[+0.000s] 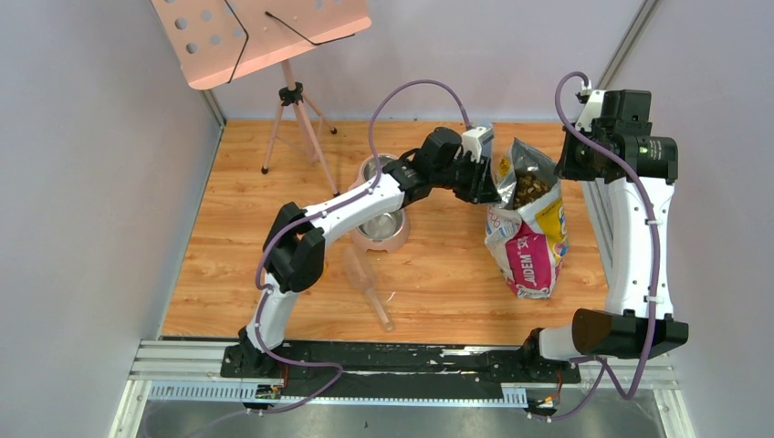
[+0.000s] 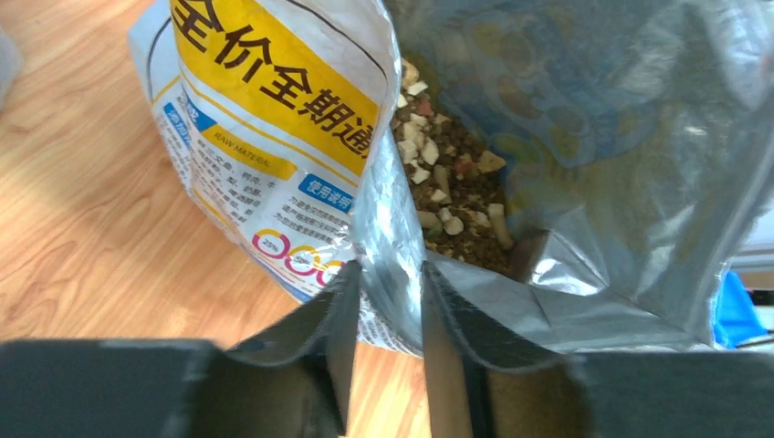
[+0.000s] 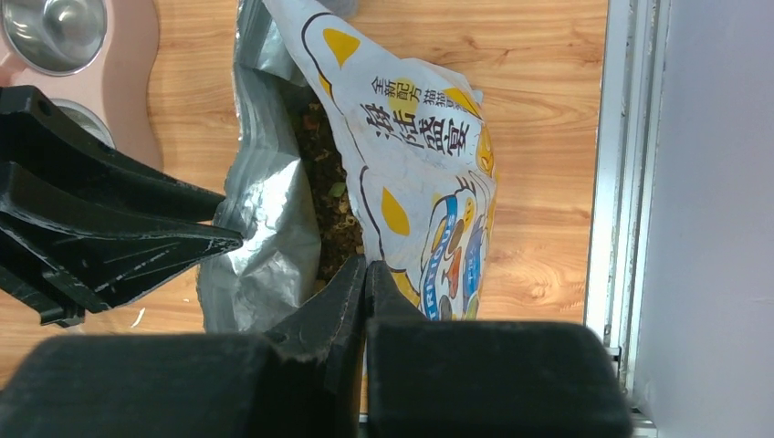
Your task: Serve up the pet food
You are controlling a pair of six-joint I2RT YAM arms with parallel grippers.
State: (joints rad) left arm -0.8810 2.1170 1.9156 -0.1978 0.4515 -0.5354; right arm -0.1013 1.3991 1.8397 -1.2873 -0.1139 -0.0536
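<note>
Item: pet food (image 2: 447,192), a loose heap low inside the open bag (image 1: 529,246), which stands on the desk (image 1: 228,265) to the right of the bowl (image 1: 381,226). Left claw (image 2: 388,274): narrowed onto a fold of the left rim, foil filling the gap. Right claw (image 3: 365,266): closed tip to tip at the right rim (apparently pinching it). Hazards: an uneven pull would likely tip the bag and spill kibble; the thin foil may slip free or tear.
</note>
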